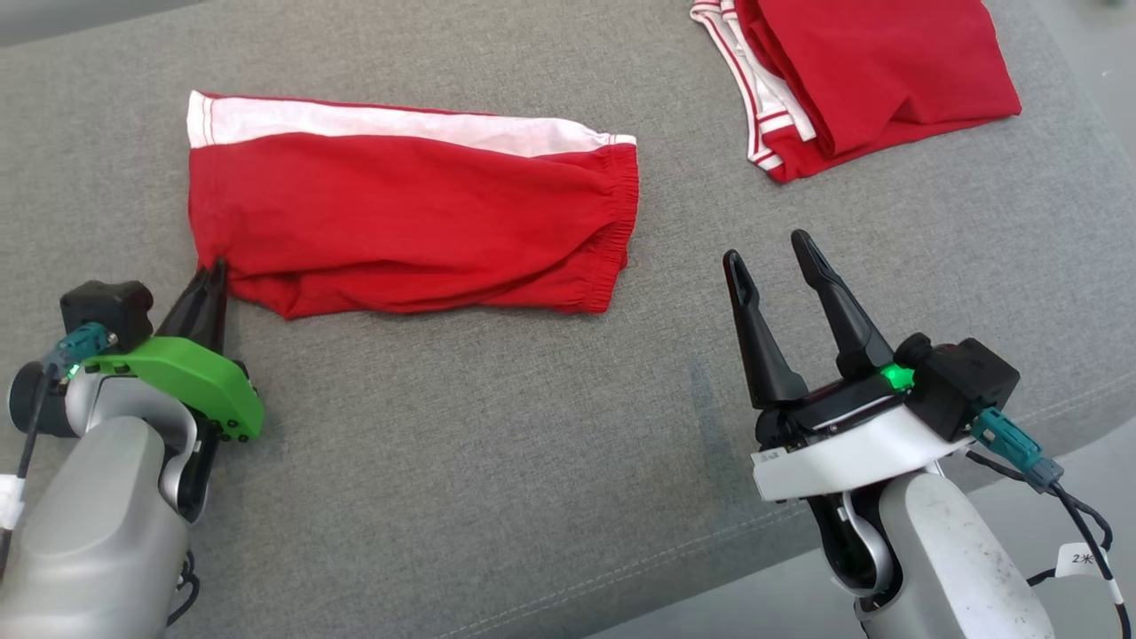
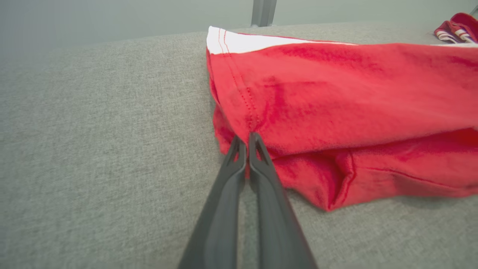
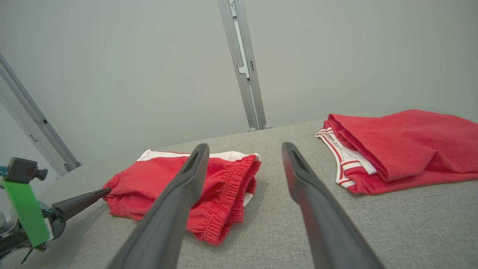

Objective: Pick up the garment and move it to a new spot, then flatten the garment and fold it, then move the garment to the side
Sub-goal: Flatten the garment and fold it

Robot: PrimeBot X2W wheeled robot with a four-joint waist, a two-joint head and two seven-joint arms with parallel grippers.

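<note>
Grey woven cloth covers the worktop [image 1: 497,444], and both arms stand over its near part. At the near left, the left gripper [image 1: 216,264] lies low with its fingers pressed together on the near left corner of the garment [image 1: 408,222]. In the left wrist view a thin line of red shows between the tips, so I judge that they pinch the hem there and are not only touching it. At the near right, the right gripper [image 1: 766,247] hangs above bare cloth with its fingers spread wide. It holds nothing and is apart from the waistband end.

Further in, the garment, a pair of red shorts with a white side stripe, lies at the centre left of the worktop. It is already doubled over, fairly flat, with soft wrinkles along its near edge and the elastic waistband toward the right. Beyond it, at the far right, a second red garment [image 1: 887,71] with striped white trim lies folded, well apart from the first. Behind the worktop a pale metal post [image 3: 242,67] rises before a plain wall.

The step in hand seems to be a grasp for straightening the shorts where they lie, for one more fold, or for carrying the shorts aside; I cannot tell which. If it is for straightening, the next move calls for the left fingers alone to tug their corner, so the layers lie straight on the worktop, and then let go, while the right gripper stays open and empty.
</note>
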